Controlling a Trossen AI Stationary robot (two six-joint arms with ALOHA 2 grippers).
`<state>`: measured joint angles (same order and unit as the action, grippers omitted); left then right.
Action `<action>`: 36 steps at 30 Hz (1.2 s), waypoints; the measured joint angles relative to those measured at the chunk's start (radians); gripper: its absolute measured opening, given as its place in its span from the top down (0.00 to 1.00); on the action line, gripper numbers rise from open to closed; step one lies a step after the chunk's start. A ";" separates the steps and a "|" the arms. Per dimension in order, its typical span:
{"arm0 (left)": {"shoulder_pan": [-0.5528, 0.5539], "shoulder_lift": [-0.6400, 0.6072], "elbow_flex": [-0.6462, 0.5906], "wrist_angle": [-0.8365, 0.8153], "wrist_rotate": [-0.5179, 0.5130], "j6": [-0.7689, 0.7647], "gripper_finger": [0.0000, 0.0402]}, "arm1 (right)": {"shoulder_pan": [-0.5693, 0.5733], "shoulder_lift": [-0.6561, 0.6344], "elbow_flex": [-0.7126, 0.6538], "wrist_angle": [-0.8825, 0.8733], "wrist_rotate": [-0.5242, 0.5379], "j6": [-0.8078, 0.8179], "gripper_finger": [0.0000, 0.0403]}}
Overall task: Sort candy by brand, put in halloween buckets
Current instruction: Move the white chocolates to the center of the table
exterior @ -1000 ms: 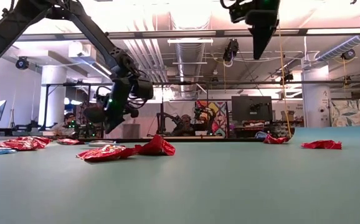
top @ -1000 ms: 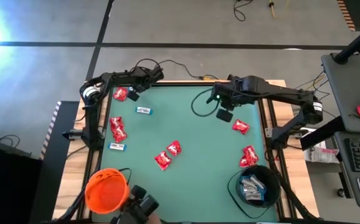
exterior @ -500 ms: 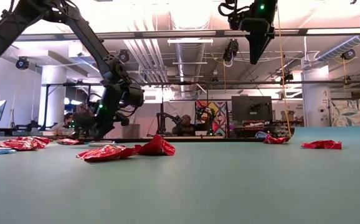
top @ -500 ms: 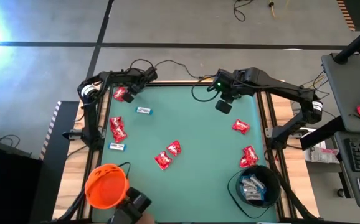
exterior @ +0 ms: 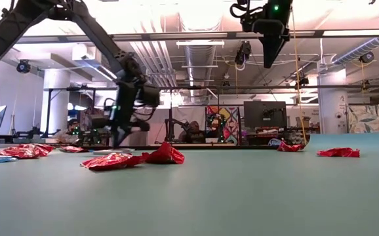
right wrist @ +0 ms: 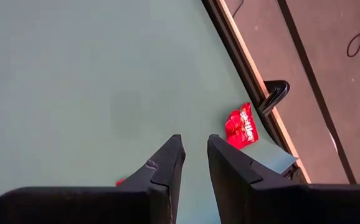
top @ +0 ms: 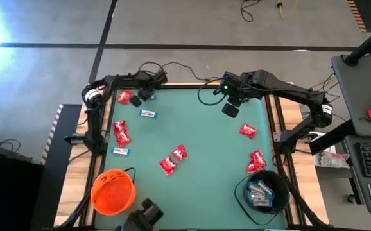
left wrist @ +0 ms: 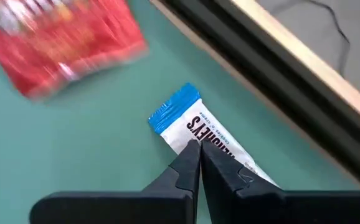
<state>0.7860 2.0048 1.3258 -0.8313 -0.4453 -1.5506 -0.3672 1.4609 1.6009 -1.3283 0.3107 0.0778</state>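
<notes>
**Left fingers gripping the Hershey's bar**

While the right gripper (top: 231, 110) hangs high over the far side of the surface (top: 198, 141), fingers slightly apart and holding nothing, the left gripper (left wrist: 198, 163) has its fingers pressed together on a Hershey's bar (left wrist: 208, 138). To do this step well, keep the fingers shut on the bar while carrying it so it doesn't slide. Bar: narrow, flat, white wrapper with dark lettering and a crimped blue end, held in the tips and sticking out ahead of them. A shiny red candy (left wrist: 55, 43) lies beyond the tips, off to one side, apart from the bar. In the high view the orange bucket (top: 113, 190) is well apart from the fingers at the near edge; the black bucket (top: 262, 192), with light-wrapped pieces in it, sits at the opposite near corner.
</notes>
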 joint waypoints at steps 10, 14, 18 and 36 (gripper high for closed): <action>-0.014 0.025 0.058 0.036 -0.087 0.006 1.00 | 0.000 0.000 0.000 0.035 -0.004 0.000 0.84; -0.013 0.076 0.053 0.036 -0.097 0.056 1.00 | 0.000 0.000 0.000 0.035 -0.004 0.016 0.84; -0.044 0.086 0.055 0.009 -0.063 0.110 1.00 | 0.000 0.000 0.000 0.027 -0.005 0.025 0.84; -0.440 0.044 0.048 0.195 0.018 0.104 1.00 | 0.000 0.000 -0.001 0.030 -0.073 -0.042 0.84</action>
<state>0.3456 2.0490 1.3735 -0.6365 -0.4274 -1.4464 -0.3672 1.4609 1.5997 -1.2981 0.2380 0.0359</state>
